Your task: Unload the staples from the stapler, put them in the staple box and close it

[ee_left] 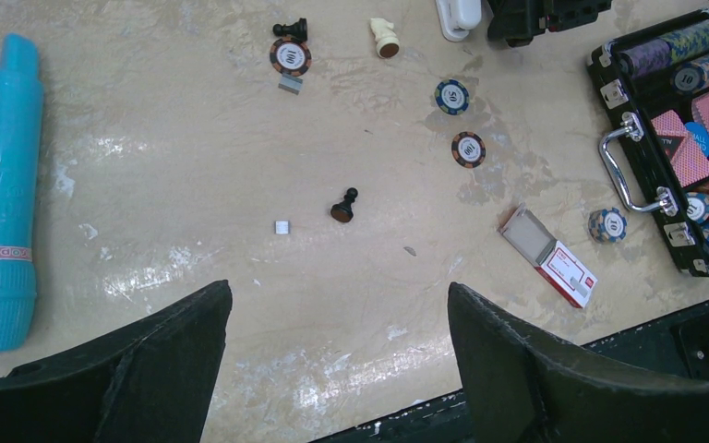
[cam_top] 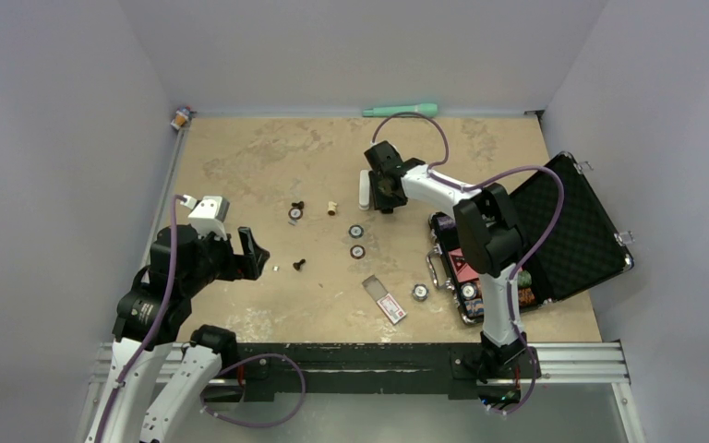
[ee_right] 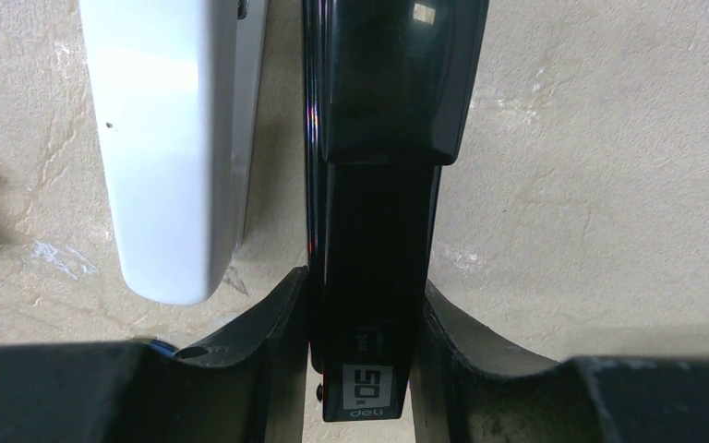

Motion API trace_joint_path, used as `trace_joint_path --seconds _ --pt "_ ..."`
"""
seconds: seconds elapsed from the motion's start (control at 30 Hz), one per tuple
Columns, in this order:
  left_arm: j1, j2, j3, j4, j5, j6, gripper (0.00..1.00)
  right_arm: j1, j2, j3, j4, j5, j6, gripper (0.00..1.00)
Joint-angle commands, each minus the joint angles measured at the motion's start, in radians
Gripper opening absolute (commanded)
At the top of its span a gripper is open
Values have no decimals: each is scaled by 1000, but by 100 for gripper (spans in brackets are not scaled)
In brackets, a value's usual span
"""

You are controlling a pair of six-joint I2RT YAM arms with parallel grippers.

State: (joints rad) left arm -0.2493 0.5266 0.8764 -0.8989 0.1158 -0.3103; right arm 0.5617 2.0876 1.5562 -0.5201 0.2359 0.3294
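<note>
Stapler (ee_right: 374, 231), slim, glossy black, white label

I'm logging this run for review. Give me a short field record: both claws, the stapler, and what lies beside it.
right claw: opening around stapler, one finger on each side
stapler: black, lying on the table
beside stapler: white object, to its left in the right wrist view
left claw: open, empty, above the table
staple box: open, on the table near the case
</note>
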Motion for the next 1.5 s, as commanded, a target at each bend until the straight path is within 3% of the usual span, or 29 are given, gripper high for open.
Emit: trace_joint_path --seconds 0.0,0.23,0.5,0.9,1.2,1.47 --pt "-1 7 -5 39 7 21 90 1 -37 25 33 29 -16 41" --pt "-1 7 -4 39 4 20 89 1 -62 0 34 41 -8 60" --pt "-1 2 -4 39 -2 22 89 2 -147 -44 17 46 13 61" --pt "-1 18 -5 38 2 22 89 29 -442 -230 14 21 81 62" --pt "-1 23 -6 37 5 21 89 212 -603 -412 34 13 219 62" --pt "-1 37 -7 35 5 20 89 342 -680 -579 121 0 359 56"
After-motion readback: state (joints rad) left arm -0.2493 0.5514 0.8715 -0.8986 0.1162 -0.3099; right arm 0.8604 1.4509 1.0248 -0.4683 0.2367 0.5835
